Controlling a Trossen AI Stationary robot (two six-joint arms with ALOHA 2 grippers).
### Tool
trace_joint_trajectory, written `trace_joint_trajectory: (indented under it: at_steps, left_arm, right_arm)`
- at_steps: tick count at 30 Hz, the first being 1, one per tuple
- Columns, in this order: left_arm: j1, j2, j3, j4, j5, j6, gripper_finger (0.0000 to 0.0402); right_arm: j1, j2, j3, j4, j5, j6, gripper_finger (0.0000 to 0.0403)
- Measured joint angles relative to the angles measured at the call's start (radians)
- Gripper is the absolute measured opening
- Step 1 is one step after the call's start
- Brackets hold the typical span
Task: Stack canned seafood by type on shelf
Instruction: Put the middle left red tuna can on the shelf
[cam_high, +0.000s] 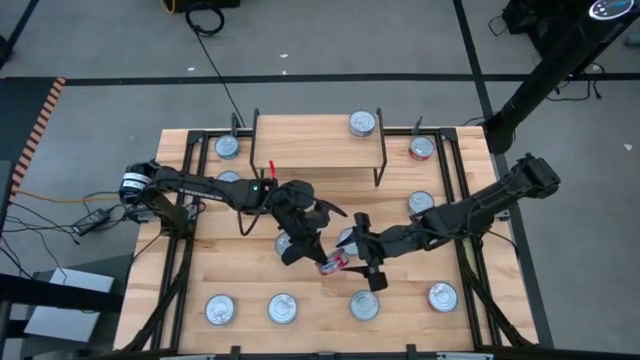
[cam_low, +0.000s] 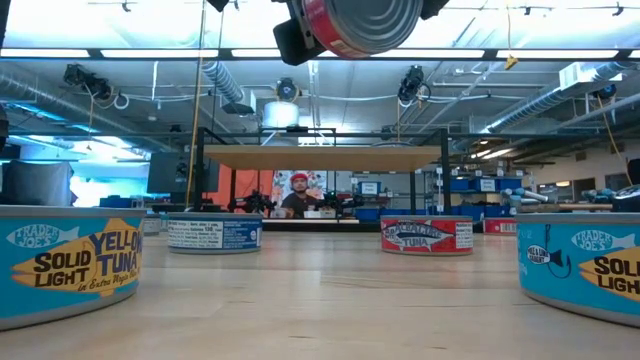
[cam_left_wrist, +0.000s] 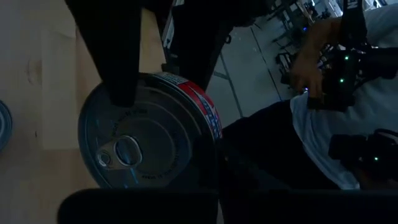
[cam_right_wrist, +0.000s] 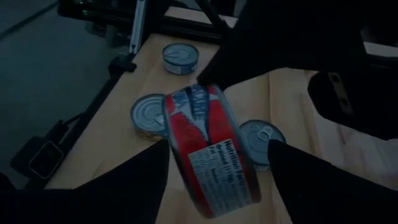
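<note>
room: big workshop hall with ceiling lights and exposed ducts, a person (cam_low: 298, 195) sitting way back behind the table
table (cam_high: 420, 300): light wooden planks in a black frame, grey floor around it
shelf (cam_high: 310, 140): pale plank on thin black legs at the far edge, one silver-topped tin (cam_high: 362, 123) on its right end
loose tins: scattered flat on the table, four along the near edge; up close the blue one (cam_low: 70, 265) reads solid light yellowfin tuna
red tin (cam_high: 332, 265): off the table, in mid-air near the middle, tipped on edge, ribbed silver lid with a pull tab, red, white and blue label
left gripper (cam_high: 312, 255): clamped on the red tin
right gripper (cam_high: 352, 262): fingers spread wide on either side of the same tin, not gripping
</note>
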Motion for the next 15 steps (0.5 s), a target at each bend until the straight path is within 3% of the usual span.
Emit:
trace_joint_trajectory:
  at_steps: [6, 13, 15]
  left_arm:
    - [0.000, 0.000, 0.000, 0.016, 0.001, -0.003, 0.0000]
    - [0.000, -0.001, 0.000, 0.024, -0.014, -0.023, 0.0000]
    - [0.004, -0.001, 0.000, 0.042, -0.021, -0.053, 0.0005]
  right_arm:
    - [-0.006, 0.040, -0.001, 0.050, -0.063, -0.026, 0.0227]
    - [-0.005, 0.047, -0.001, 0.060, -0.069, -0.026, 0.0151]
    - [-0.005, 0.034, -0.001, 0.052, -0.075, -0.025, 0.0146]
